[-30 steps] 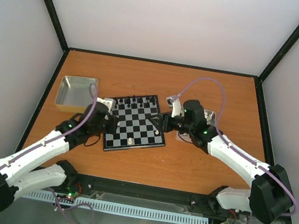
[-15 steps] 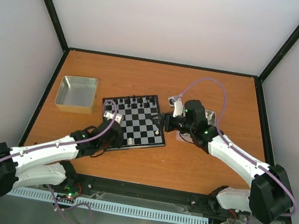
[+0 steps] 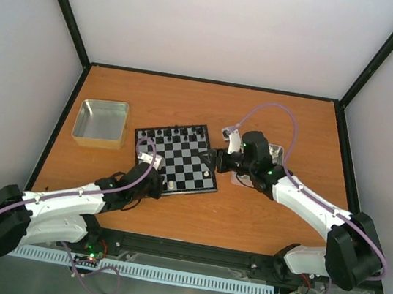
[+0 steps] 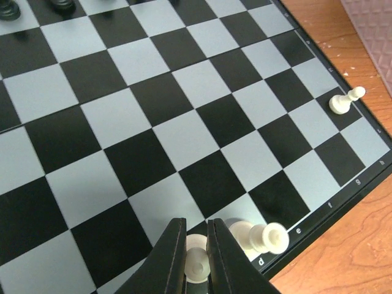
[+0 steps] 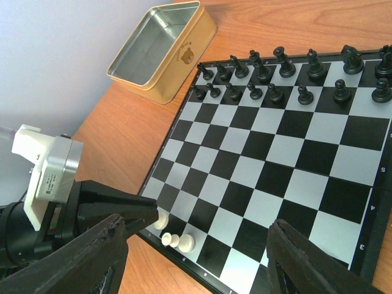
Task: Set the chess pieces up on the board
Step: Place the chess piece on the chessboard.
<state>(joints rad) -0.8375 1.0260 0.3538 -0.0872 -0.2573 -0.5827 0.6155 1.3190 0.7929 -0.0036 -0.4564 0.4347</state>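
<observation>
Left gripper (image 4: 195, 233) pinching a white piece (image 4: 196, 264) at the board's (image 4: 184, 135) near edge.
Its fingers are clamping the piece narrowly over the front row; a second white piece (image 4: 260, 237) is sitting just beside it, and a white pawn (image 4: 346, 101) is sitting by the side border. Right gripper (image 5: 199, 231) is hanging wide apart, empty, at the board's right edge.

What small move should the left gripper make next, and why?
Probably set the white piece down on its near-row square, then open. The left gripper is shut on it at the near edge of the board, close beside another white piece.
</observation>
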